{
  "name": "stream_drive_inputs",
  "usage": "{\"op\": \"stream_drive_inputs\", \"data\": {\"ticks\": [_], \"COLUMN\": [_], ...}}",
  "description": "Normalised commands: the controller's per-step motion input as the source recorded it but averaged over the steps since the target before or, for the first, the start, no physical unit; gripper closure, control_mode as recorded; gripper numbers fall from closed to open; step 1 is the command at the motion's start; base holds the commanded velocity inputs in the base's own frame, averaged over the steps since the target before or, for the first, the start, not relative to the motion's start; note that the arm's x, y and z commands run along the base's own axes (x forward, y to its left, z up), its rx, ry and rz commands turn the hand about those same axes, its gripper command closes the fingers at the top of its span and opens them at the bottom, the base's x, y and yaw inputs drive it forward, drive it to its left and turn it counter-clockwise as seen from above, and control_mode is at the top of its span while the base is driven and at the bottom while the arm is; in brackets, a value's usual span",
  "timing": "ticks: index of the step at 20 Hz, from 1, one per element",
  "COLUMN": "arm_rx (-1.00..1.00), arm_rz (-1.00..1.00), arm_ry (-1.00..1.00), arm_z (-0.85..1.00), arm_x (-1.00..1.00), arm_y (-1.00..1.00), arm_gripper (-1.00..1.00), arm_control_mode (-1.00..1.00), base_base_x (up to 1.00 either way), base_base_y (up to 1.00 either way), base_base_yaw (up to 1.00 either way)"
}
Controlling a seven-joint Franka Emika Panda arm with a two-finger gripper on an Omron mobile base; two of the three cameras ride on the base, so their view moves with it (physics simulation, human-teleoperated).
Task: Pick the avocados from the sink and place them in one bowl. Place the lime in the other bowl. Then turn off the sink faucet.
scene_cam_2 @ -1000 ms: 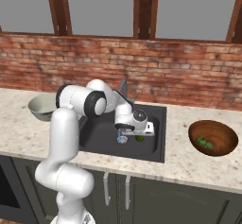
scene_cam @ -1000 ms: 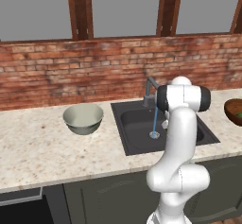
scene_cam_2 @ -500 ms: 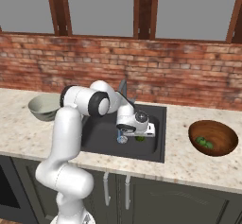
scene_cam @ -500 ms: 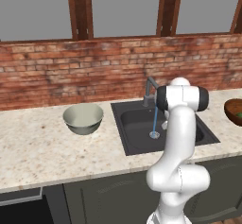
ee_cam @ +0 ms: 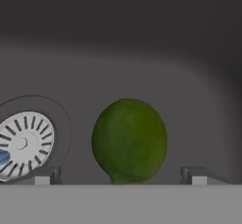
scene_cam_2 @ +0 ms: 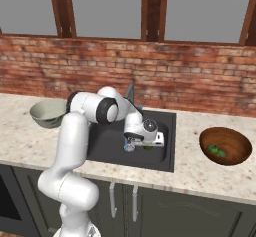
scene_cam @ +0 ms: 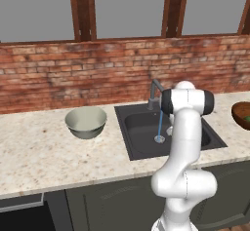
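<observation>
Claw point(ee_cam: 123, 176) spread wide, lowered slightly since a second ago into the sink point(scene_cam_2: 107, 141), tips either side of the lime point(ee_cam: 129, 140) and not yet touching it. Lime resting on the basin floor just beside the drain point(ee_cam: 23, 145). Green fruit, likely the avocados point(scene_cam_2: 216, 151), already in the brown bowl point(scene_cam_2: 225, 131), well away from the drain. Pale bowl point(scene_cam: 85, 110) unfilled. Water point(scene_cam: 159, 125) falling from the faucet point(scene_cam: 155, 91) onto the drain. Next step, by judgement: closing on the lime.

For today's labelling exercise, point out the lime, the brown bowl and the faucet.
lime point(ee_cam: 129, 140): hand view, middle of its skin.
brown bowl point(scene_cam_2: 239, 143): right base view, inner wall at right.
faucet point(scene_cam: 152, 96): left base view, upright stem.
</observation>
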Motion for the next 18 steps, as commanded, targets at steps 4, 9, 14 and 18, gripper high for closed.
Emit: {"op": "stream_drive_inputs", "data": {"ticks": [4,9,14,18], "arm_rx": [0.0,0.0,0.0,0.0], "arm_rz": [0.0,0.0,0.0,0.0], "arm_ry": [0.0,0.0,0.0,0.0], "arm_z": [-0.19,-0.21,-0.22,-0.22], "arm_x": [0.1,0.17,0.2,0.14], "arm_y": [0.0,0.0,0.0,0.0], "arm_gripper": [-1.0,-1.0,-1.0,1.0], "arm_control_mode": [-1.0,-1.0,-1.0,-1.0], "base_base_x": [0.0,0.0,0.0,0.0], "base_base_y": [0.0,0.0,0.0,0.0], "base_base_yaw": [0.0,0.0,0.0,0.0]}}
